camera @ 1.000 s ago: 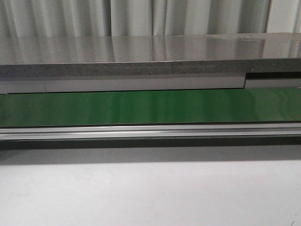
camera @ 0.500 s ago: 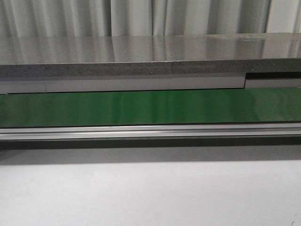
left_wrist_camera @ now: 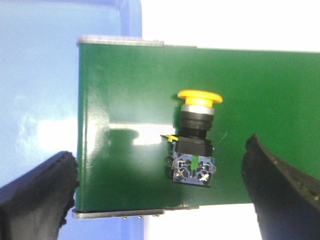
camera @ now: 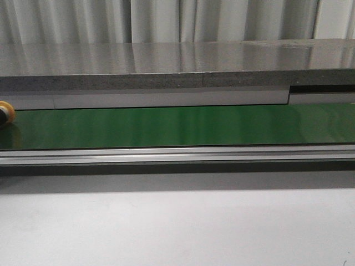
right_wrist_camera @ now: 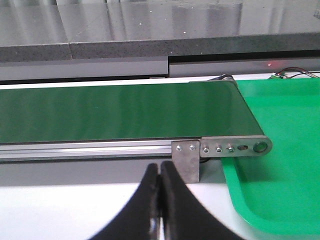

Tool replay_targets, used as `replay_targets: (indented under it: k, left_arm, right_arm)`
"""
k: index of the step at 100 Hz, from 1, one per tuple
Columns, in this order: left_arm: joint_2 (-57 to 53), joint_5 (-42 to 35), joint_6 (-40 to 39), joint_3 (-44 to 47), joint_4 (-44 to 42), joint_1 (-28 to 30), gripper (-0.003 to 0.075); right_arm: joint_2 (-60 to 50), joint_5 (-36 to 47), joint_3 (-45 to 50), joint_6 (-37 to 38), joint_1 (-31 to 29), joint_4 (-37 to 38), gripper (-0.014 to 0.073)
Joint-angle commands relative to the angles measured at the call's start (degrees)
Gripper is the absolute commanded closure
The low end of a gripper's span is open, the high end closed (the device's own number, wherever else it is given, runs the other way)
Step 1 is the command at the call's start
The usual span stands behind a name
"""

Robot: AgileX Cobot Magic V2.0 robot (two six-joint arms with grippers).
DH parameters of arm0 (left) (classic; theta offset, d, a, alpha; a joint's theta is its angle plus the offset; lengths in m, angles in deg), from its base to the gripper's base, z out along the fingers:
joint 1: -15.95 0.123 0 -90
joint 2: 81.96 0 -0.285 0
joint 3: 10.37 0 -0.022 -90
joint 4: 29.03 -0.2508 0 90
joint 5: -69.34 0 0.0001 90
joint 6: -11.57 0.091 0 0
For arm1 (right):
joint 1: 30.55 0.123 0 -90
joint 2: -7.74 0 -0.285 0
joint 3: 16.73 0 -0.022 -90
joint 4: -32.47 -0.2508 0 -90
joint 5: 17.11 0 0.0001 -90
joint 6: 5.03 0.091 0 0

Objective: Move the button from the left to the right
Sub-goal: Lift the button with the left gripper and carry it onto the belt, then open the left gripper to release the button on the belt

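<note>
Green conveyor belt (camera: pixel 177 126) carries button (left_wrist_camera: pixel 195 137); grey curtain (camera: pixel 166 21) behind.

Only the button (left_wrist_camera: pixel 194 145) is lying on the green belt (camera: pixel 183 126), near its left end, leaving the remaining belt open.

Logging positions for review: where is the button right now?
The button lies on its side on the green conveyor belt, at its far left end in the front view.

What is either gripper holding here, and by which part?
Nothing. The left gripper is open, its fingers apart from the button lying on the green belt. The right gripper is shut on nothing.
</note>
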Motion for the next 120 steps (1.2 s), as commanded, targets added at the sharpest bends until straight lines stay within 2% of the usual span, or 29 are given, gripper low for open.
replay_targets:
  k: [1, 14, 52, 80, 99, 120]
  left_arm:
    - [-7.36, -3.69, 0.31, 0.76, 2.0, -0.28, 0.0079]
    - [-16.15, -9.43, 0.45, 6.38, 2.09, -0.51, 0.0079]
    - [-45.3, -21.62, 1.7, 28.41, 2.09, -7.68, 0.0079]
    - [-64.24, -34.93, 3.14, 46.74, 1.99, -8.34, 0.0079]
    - [-68.41, -41.19, 3.14, 55.16, 2.09, -8.34, 0.008]
    - [-68.41, -43.94, 3.14, 58.06, 2.2, -8.34, 0.0081]
  right_arm:
    - [-1.09, 4.34, -0.88, -0.06, 0.02, -0.06, 0.0661]
    - [-1.09, 4.34, -0.88, -0.06, 0.02, -0.06, 0.0661]
    - [-1.09, 4.34, -0.88, -0.06, 0.02, -0.06, 0.0661]
    - [-1.09, 4.34, -0.88, -0.06, 0.02, -0.06, 0.0661]
    - [-1.09, 4.34, -0.88, -0.06, 0.02, -0.06, 0.0661]
    - [-1.09, 4.34, -0.88, -0.06, 0.02, -0.06, 0.0661]
